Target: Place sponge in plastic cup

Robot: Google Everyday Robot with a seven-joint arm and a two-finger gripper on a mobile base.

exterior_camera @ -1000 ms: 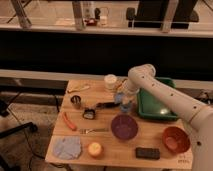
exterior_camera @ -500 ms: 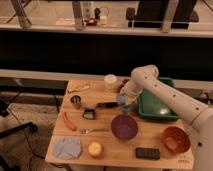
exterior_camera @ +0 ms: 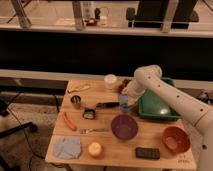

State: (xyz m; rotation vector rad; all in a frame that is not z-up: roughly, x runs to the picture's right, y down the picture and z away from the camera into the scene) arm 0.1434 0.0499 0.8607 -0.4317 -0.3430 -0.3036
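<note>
The blue shape near the middle of the wooden table is my gripper's fingers, just left of the green tray. My gripper (exterior_camera: pixel 124 95) hangs over the table between the black-handled tool and the green tray, at the end of the white arm that reaches in from the right. A light-blue patch (exterior_camera: pixel 122 98) shows at the gripper's tip. It is the fingers themselves, not the sponge.
A green tray (exterior_camera: pixel 156 106) is right of my gripper and a purple bowl (exterior_camera: pixel 124 126) in front of it. A white cup (exterior_camera: pixel 110 81), metal cup (exterior_camera: pixel 76 101), orange bowl (exterior_camera: pixel 175 139), dark block (exterior_camera: pixel 148 152), blue-grey cloth (exterior_camera: pixel 67 147), fork (exterior_camera: pixel 94 130) and other small items also lie on the table.
The arm's elbow has shifted slightly to the right. The gripper has moved slightly to the right.
</note>
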